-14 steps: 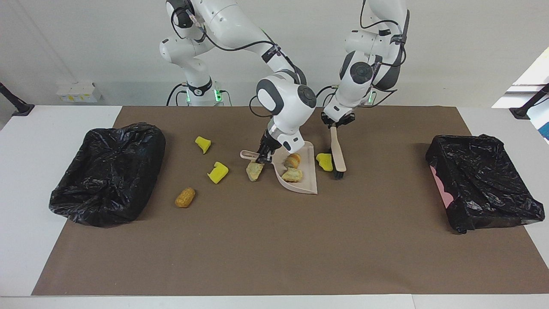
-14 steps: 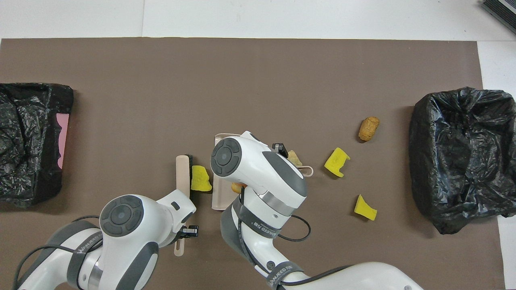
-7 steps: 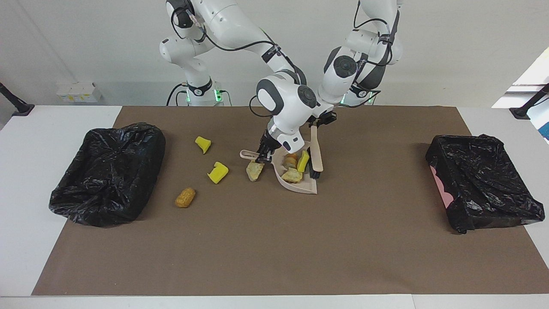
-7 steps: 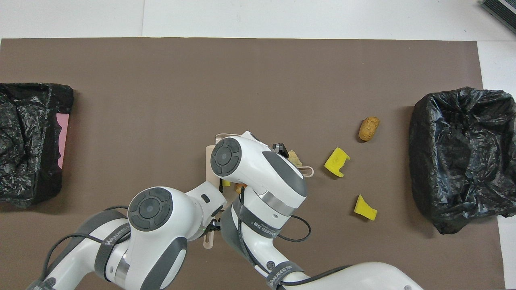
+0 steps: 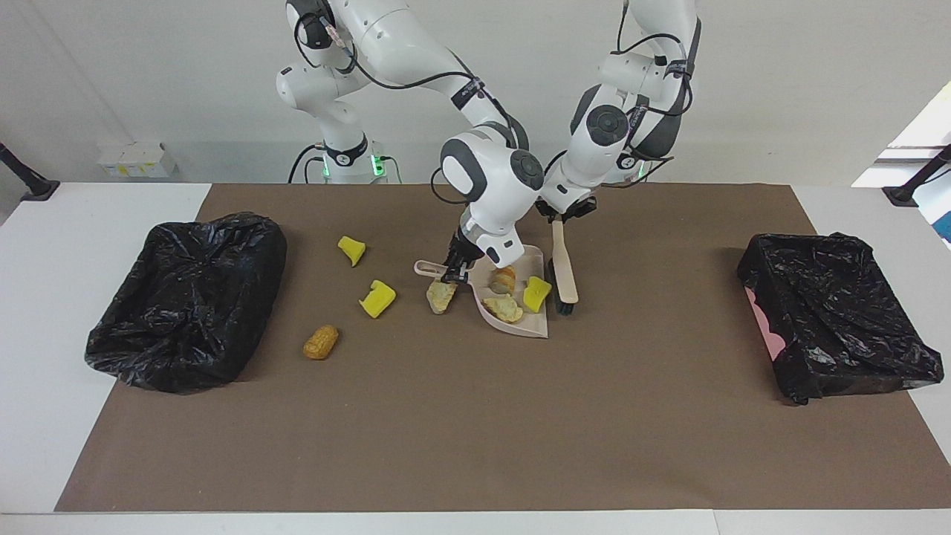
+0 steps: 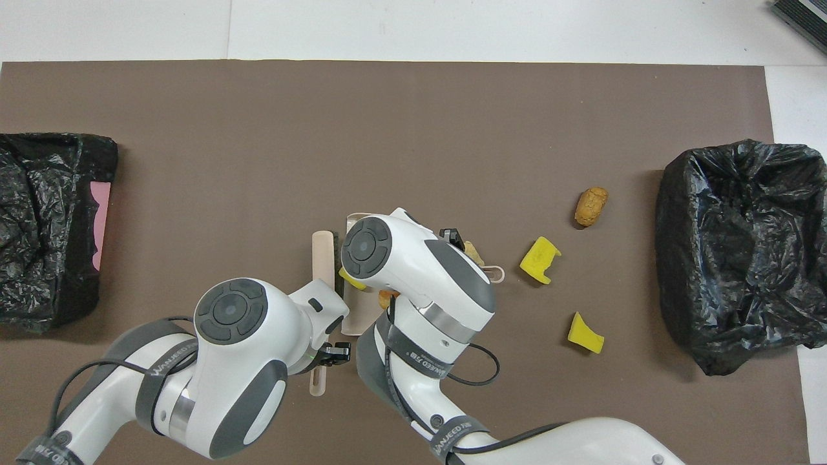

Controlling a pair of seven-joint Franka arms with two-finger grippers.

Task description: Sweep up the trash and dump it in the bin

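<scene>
My right gripper [image 5: 453,269] is shut on the handle of a pinkish-beige dustpan [image 5: 533,321] resting on the brown mat. In the pan lie three pieces of trash: an orange-brown piece [image 5: 503,279], a beige chunk [image 5: 503,307] and a yellow wedge [image 5: 536,292]. My left gripper [image 5: 562,215] is shut on the handle of a beige brush [image 5: 564,264], whose bristles stand beside the pan's open side. Another beige chunk [image 5: 441,296] lies by the pan's handle. Two yellow wedges [image 5: 352,250] [image 5: 377,298] and an orange-brown lump [image 5: 321,341] lie toward the right arm's end.
A black-bagged bin [image 5: 186,297] stands at the right arm's end of the mat, and another [image 5: 839,312] at the left arm's end. In the overhead view both arms cover most of the dustpan [image 6: 354,316]; the brush [image 6: 322,258] shows beside it.
The left gripper swept the brush against the dustpan, pushing the yellow wedge into it, then drew the brush back just outside the pan. The right arm kept the pan still.
</scene>
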